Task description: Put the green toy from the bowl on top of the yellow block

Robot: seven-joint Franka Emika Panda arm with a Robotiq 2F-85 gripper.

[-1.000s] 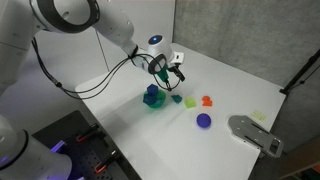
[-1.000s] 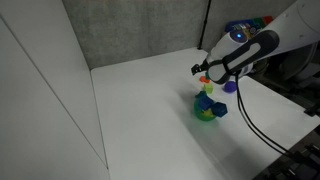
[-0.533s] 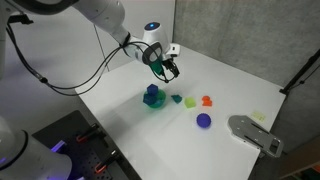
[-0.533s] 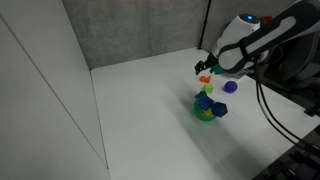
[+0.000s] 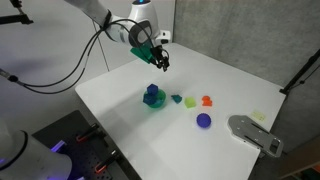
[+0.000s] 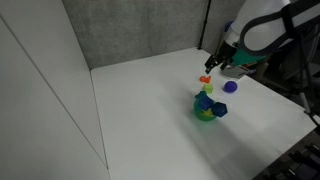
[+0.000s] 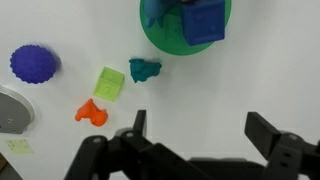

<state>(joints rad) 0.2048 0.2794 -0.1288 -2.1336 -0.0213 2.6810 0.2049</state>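
Note:
The teal-green bowl (image 7: 160,38) holds a larger blue lumpy toy (image 7: 203,20). It also shows in both exterior views (image 5: 153,106) (image 6: 203,116). The small dark teal-green toy (image 7: 144,70) (image 5: 176,99) lies on the table outside the bowl, between it and the yellow-green block (image 7: 109,83) (image 5: 190,102) (image 6: 207,89). It is beside the block, not on it. My gripper (image 7: 200,128) (image 5: 160,62) (image 6: 212,68) is open and empty, raised well above the table and away from the toys.
An orange-red piece (image 7: 92,112) (image 5: 207,101) lies beside the yellow block. A purple ball (image 7: 34,63) (image 5: 204,120) (image 6: 230,87) lies further out. A grey device (image 5: 255,133) sits at the table's edge. The white table (image 5: 120,85) ends close behind the arm.
My gripper has risen and pulled back from above the toys, staying open and empty. The toys have not moved.

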